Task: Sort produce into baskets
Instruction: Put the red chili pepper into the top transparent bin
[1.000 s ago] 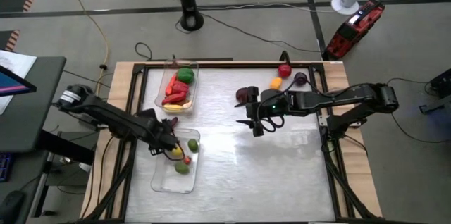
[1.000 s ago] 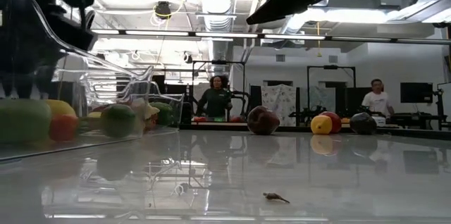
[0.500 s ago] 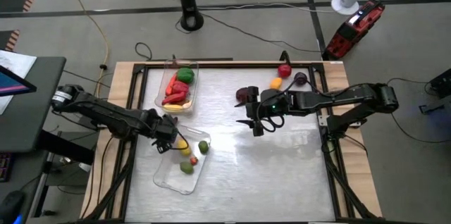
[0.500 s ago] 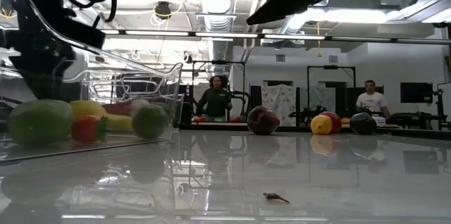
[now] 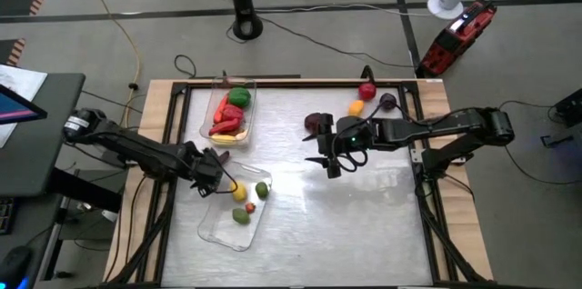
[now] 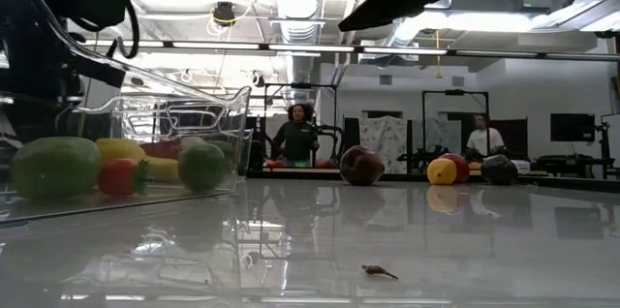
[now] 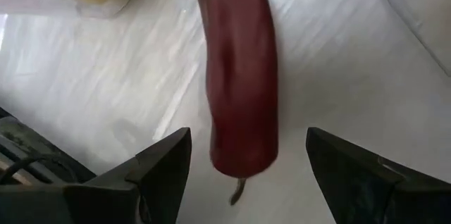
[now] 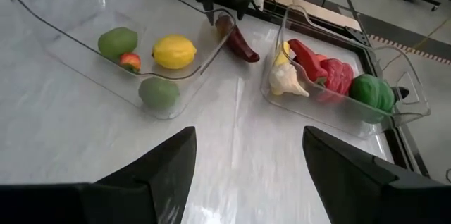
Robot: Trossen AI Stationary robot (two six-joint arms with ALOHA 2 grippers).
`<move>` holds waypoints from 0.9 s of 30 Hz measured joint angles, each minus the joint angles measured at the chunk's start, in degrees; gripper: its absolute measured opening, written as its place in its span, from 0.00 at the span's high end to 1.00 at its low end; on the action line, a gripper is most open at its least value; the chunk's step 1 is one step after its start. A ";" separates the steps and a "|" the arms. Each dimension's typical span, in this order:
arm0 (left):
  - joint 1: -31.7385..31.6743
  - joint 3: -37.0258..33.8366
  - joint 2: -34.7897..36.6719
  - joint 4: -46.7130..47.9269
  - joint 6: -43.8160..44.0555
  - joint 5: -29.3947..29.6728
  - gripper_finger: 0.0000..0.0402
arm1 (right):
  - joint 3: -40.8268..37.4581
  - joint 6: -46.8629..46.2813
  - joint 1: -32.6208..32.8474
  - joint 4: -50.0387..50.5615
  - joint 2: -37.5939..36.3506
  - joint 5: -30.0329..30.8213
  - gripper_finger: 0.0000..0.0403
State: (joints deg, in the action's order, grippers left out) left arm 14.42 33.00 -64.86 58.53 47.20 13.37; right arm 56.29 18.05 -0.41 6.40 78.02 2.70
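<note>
Overhead, the left tool (image 5: 218, 180) sits at the near tray's (image 5: 218, 231) upper corner, its fingers (image 7: 158, 171) spread wide on either side of a dark red chili (image 7: 238, 76) that lies on the tabletop (image 5: 346, 225), touching neither finger. The chili (image 8: 238, 41) rests just outside the near tray (image 8: 70, 37), between it and the far tray (image 8: 412, 108).

Inside the near tray lie a lemon (image 5: 239, 194), a lime (image 5: 262, 189), a green fruit (image 5: 240, 216) and a tiny red piece (image 5: 249, 207). From the right wrist these show as the lemon (image 8: 174, 52), lime (image 8: 159, 92), green fruit (image 8: 118, 41) and red piece (image 8: 130, 60).

The far tray (image 5: 207, 116) holds a green pepper (image 5: 239, 97), a red pepper (image 5: 227, 116) and a yellow piece (image 5: 223, 139); the right wrist view also shows white garlic (image 8: 287, 79) there.

The right tool (image 5: 327, 160) hangs over the middle of the tabletop, fingers (image 8: 158, 175) spread, gripping nothing. Loose near the far edge are a dark red fruit (image 5: 315, 122), a yellow-orange fruit (image 5: 356, 106), a red fruit (image 5: 366, 91) and a purple fruit (image 5: 387, 102).

Two people (image 6: 294, 136) stand in the room behind. No writing or brand marks are readable on anything.
</note>
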 joint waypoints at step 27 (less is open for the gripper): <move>-2.36 -6.04 1.07 -9.19 2.01 -1.36 0.70 | -0.04 -1.52 -0.67 0.15 0.00 -0.39 0.29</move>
State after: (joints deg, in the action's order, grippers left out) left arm 12.05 26.95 -63.79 49.33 49.21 12.01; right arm 56.25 16.53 -1.08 6.55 78.02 2.31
